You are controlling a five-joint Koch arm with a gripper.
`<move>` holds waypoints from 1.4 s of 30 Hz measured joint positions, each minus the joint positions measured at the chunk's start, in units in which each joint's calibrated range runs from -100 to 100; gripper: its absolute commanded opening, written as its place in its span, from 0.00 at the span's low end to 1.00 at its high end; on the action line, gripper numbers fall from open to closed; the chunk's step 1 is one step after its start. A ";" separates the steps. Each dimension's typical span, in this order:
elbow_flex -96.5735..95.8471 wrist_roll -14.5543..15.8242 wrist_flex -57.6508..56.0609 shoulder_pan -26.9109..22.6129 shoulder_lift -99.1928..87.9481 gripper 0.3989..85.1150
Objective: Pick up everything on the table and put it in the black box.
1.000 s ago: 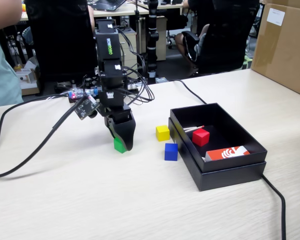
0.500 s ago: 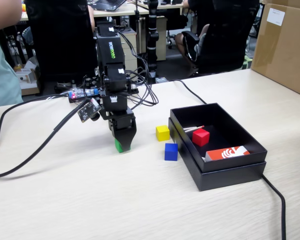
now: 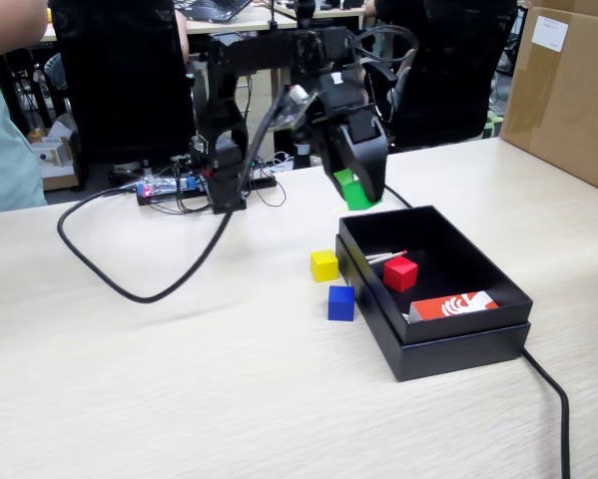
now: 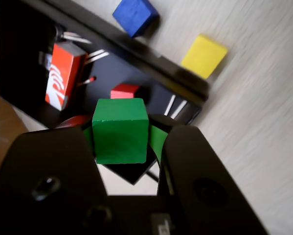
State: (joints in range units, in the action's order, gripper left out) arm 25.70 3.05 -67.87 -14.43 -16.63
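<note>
green cube [image 4: 121,129] clamped in jaws, held in the air over the black box's [image 3: 458,339] far corner.
nearest on the desk [image 3: 179,379], blue cube [image 3: 340,302]; then yellow cube [image 3: 324,264]; red cube [image 3: 399,272] inside box.

Cubes, four: green cube [image 3: 355,190], red cube [image 3: 399,272], yellow cube [image 3: 324,264], blue cube [image 3: 341,302]. Black box [image 3: 458,339], one. Red-and-white matchbox [image 3: 454,305], one. Red-tipped sticks [image 3: 386,256], several, count unclear.
</note>
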 measured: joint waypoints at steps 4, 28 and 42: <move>2.01 1.95 0.00 -1.95 9.45 0.11; 2.74 4.30 0.54 -2.30 25.37 0.46; -9.31 3.96 -1.32 0.98 -10.36 0.49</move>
State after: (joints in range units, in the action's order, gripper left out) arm 16.39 7.01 -69.18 -13.46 -26.99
